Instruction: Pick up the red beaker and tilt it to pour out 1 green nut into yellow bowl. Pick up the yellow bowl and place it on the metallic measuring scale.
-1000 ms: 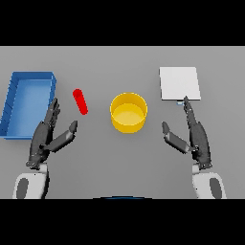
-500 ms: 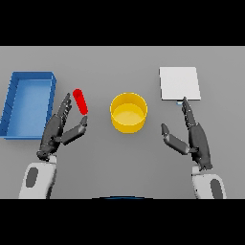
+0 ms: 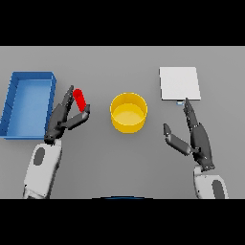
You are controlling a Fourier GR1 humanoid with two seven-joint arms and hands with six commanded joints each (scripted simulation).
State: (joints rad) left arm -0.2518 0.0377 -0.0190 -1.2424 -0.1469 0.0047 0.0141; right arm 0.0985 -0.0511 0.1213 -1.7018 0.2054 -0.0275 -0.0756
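Nearby, a blue tray (image 3: 27, 131) lies along the left edge of the grey surface (image 3: 122, 162), a shallow open box with its long side running from the near part of the surface toward the far part. It sits just beside the left hand (image 3: 63, 119) and close to the red beaker (image 3: 80, 99), on their left. A yellow bowl (image 3: 128, 112) stands upright around the middle of the surface, to the right of the beaker and apart from it, with bare surface between them. A flat pale square, the scale (image 3: 179, 83), lies toward the far right of the surface, well apart from the bowl.

Between the beaker and the bowl nothing stands in the way. The left hand itself covers the near part of the beaker.

That beaker is a small red capsule-like shape lying left of the middle of the surface, between the tray and the bowl. Its long axis runs aslant, the far end leaning toward the left edge and the near end toward the bowl.

Fingers of the left hand reach up along the beaker's left side and the thumb comes in below its near end; whether they actually touch it cannot be told. On the right, the right hand (image 3: 196, 139) is spread and relaxed, fingertips pointing at the near edge of the scale, thumb held out toward the bowl.
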